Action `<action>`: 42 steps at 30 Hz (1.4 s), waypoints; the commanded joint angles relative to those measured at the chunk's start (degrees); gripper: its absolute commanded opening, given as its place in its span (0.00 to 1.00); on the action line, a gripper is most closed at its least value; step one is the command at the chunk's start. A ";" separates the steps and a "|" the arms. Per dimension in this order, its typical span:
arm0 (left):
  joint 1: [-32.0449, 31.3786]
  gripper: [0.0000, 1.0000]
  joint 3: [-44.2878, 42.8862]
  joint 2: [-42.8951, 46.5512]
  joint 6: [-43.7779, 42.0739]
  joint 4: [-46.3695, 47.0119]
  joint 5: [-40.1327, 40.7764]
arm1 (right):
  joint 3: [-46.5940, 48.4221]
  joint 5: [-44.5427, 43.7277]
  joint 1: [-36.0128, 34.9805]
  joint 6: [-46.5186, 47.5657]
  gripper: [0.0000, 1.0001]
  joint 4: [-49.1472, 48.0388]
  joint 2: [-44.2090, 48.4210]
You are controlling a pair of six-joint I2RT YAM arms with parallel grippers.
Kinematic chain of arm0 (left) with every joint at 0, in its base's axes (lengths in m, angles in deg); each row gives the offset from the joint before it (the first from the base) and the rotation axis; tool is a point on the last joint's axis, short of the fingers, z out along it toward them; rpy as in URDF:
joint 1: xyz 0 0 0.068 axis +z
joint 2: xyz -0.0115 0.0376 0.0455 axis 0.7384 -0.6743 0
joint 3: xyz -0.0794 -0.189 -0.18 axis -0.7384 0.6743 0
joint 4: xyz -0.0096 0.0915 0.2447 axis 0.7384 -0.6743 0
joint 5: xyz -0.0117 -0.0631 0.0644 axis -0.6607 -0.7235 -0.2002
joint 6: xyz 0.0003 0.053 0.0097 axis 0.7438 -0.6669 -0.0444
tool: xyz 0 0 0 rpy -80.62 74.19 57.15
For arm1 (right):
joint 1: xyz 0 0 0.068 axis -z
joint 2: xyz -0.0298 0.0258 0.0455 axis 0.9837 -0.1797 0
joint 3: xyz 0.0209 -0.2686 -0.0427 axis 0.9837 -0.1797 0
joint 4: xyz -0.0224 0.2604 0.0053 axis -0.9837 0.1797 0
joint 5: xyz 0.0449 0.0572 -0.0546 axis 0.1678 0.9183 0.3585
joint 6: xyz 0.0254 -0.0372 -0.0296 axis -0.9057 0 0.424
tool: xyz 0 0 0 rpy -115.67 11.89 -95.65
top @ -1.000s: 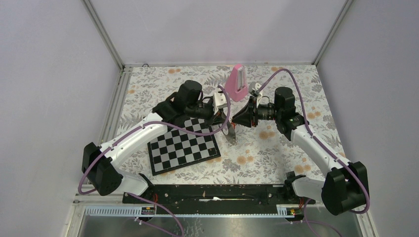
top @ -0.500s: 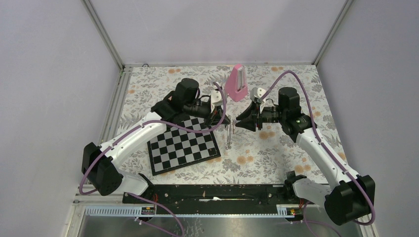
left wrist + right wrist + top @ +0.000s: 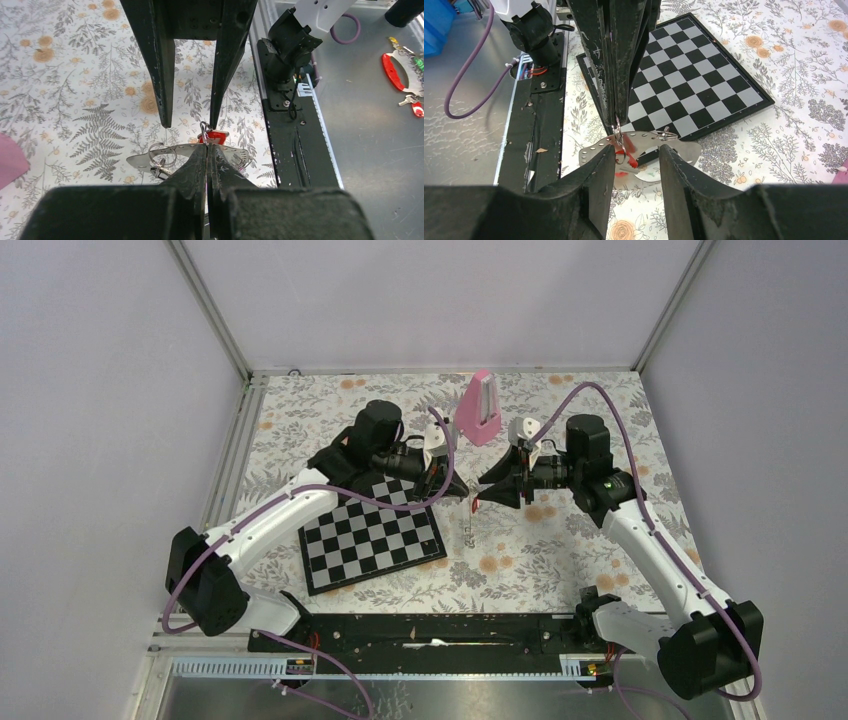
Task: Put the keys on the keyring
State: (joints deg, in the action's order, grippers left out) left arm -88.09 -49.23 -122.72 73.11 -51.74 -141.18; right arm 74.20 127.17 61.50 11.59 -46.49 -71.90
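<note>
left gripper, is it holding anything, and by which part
The left gripper is shut on the keyring, pinching the silvery piece at its edge, right beside where the red key hangs. The right gripper is open and holds nothing.

Two arms in white shells along the long links, black housings at every joint: left arm (image 3: 265, 525) at lower left of the top view, right arm (image 3: 650, 545) at lower right. Purple cable (image 3: 600, 386) looped loosely beside each arm, base to wrist. Small green light (image 3: 612, 479) on the right arm's black upper joint. White bracket by each wrist. Black base rail (image 3: 430, 632) along the bottom edge, dotted with screw holes.

Left gripper (image 3: 206, 147): matte black fingers, scuffed, narrowing to thin tips. Right gripper (image 3: 636, 149): same black, thick and wedge-shaped, pale scratches along the edges.
</note>
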 commanded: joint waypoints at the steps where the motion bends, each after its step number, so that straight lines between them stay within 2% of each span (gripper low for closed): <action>1: 0.24 0.00 0.37 0.31 1.04 5.76 -3.23 | 2.22 2.59 0.25 -1.24 0.45 -1.49 1.62; 6: 0.24 0.00 0.80 0.30 1.82 6.81 -3.63 | 1.19 3.85 0.26 -3.07 0.43 -3.49 1.43; 15: 0.24 0.00 1.75 0.11 3.38 8.79 -4.27 | -1.16 5.59 0.22 -6.73 0.30 -8.24 0.71; 25: 0.44 0.00 1.88 0.38 4.29 9.74 -4.40 | -2.30 6.20 0.22 -6.96 0.27 -8.87 0.55; 35: 0.68 0.00 2.53 0.47 5.17 10.87 -4.44 | -3.19 7.48 0.22 -9.06 0.13 -12.15 0.53; 38: 0.77 0.00 2.75 0.47 5.19 11.15 -4.40 | -3.08 7.73 0.22 -9.43 0.01 -12.51 0.59; 42: 0.98 0.00 3.02 0.45 5.33 11.37 -4.32 | -2.98 7.75 0.22 -9.43 0.00 -12.36 0.52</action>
State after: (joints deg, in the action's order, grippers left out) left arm -87.52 -46.70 -122.92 78.31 -44.93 -143.78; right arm 70.94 132.77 61.52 3.00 -56.06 -71.68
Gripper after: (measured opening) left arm 0.010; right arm 0.021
